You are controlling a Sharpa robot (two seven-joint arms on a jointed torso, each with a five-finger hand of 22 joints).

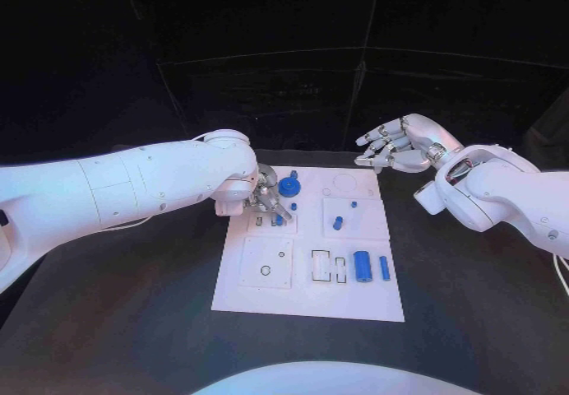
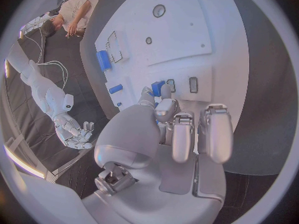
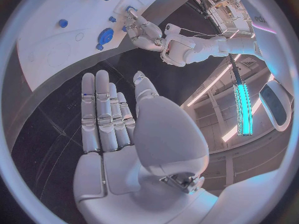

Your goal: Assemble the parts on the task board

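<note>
Your left hand (image 1: 263, 197) is at a blue part (image 1: 279, 217) at the board's (image 1: 311, 303) far-left corner, directly under its fingertips, while your right hand (image 1: 401, 141), released and spread, hovers off the far-right corner, farther away.

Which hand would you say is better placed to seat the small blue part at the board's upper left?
Probably the left hand: its fingers are already at the small blue part on the task board. The right hand hovers open beyond the board's far edge.
</note>
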